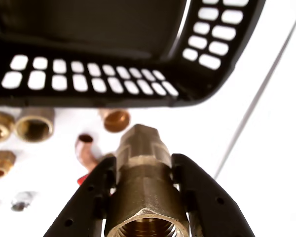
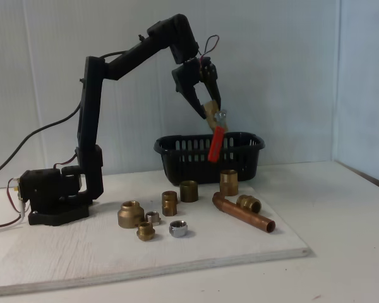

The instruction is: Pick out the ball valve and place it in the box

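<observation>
A copper pipe (image 2: 243, 213) is lying on the white board (image 2: 63, 259) in the fixed view, with a brass fitting (image 2: 248, 202) sitting just beside it. Several brass fittings (image 2: 131, 213) and a silver nut (image 2: 178, 228) are resting scattered nearby

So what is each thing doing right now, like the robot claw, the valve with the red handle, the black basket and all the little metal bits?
gripper: shut on the ball valve, raised in front of the basket.
ball valve: held in the air, red lever hanging down.
black basket: upright on the table, valve not yet inside.
copper pipe: lying flat on the white board.
brass fittings: resting on the board, untouched.
</observation>
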